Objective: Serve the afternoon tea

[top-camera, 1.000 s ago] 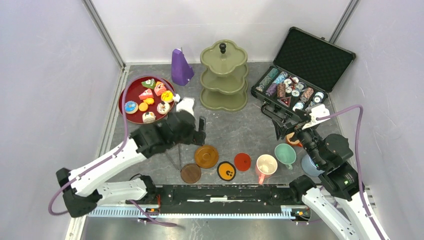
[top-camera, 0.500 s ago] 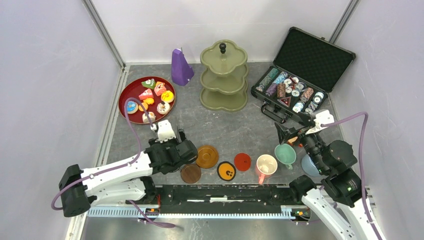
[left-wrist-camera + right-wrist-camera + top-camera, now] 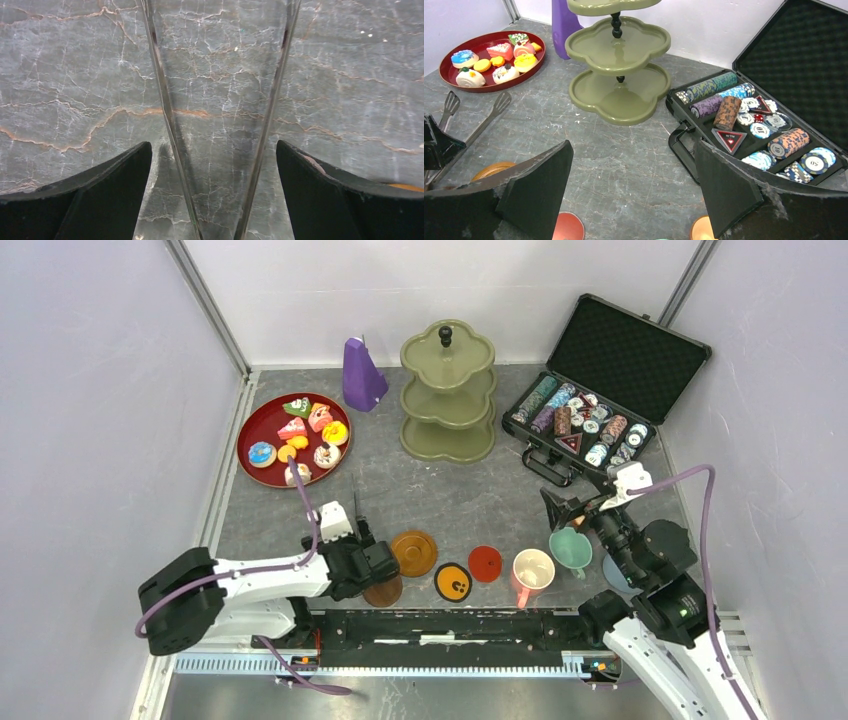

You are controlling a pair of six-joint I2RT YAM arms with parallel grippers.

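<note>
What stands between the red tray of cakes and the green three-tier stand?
Nothing visible lies on the straight line from the red tray to the green stand. The purple pyramid stands just behind that line, toward the back wall, so a slightly nearer path seems safer.

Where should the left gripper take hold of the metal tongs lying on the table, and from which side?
On both arms, around mid-length, coming straight down from above. The tongs lie flat with their arms spreading in a V, so the open left gripper, with one finger outside each arm, could probably squeeze them together.
</note>
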